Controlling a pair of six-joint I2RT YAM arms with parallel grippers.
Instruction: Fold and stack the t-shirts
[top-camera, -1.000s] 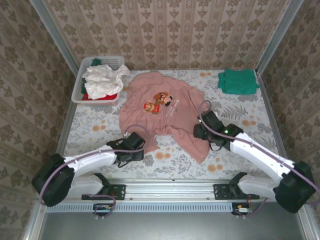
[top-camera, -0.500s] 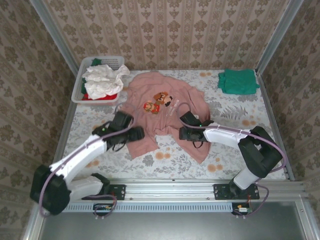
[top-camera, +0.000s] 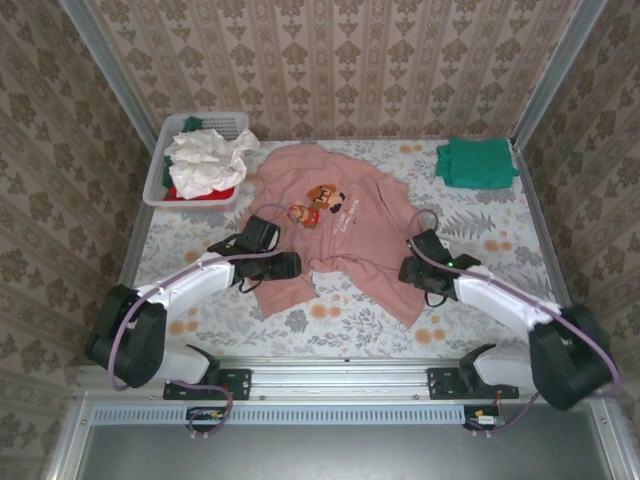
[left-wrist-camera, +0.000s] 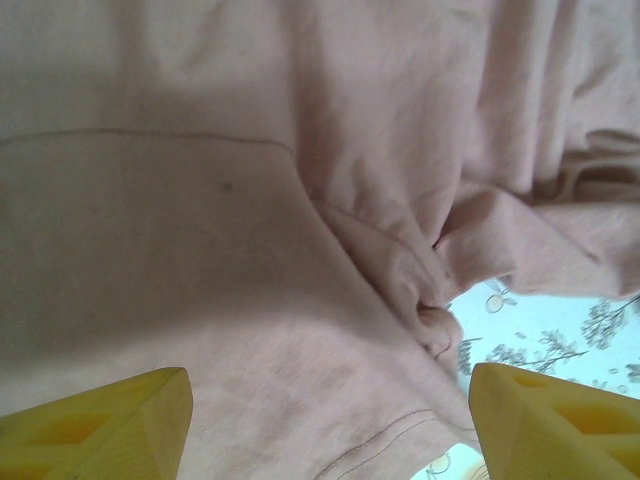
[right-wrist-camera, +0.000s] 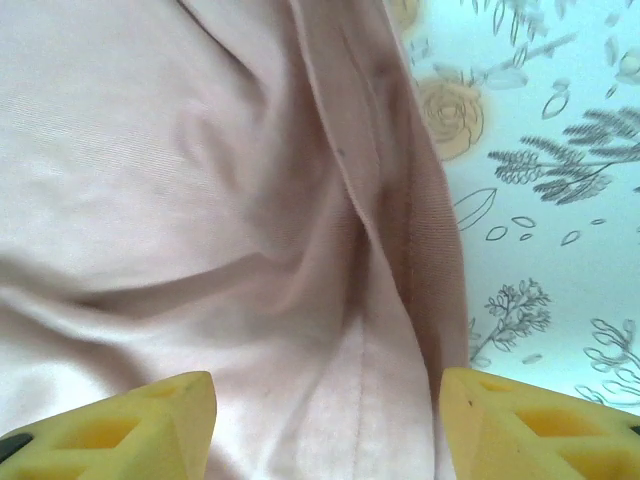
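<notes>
Pink t-shirt (top-camera: 350, 240) lies rumpled. Left hand (top-camera: 284, 266) at its 8 o'clock, right hand (top-camera: 412, 269) at 4, both open, likely to flatten it.

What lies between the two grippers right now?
In the top view, the dusty-pink t-shirt spans the stretch from left gripper to right gripper, its lower half rumpled; nothing else lies there.

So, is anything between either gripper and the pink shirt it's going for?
Nothing visible. The left gripper hangs open right over the pink shirt's left edge, and the right gripper is open over its right edge, with cloth directly beneath each. The basket and the green shirt lie off at the far corners.
</notes>
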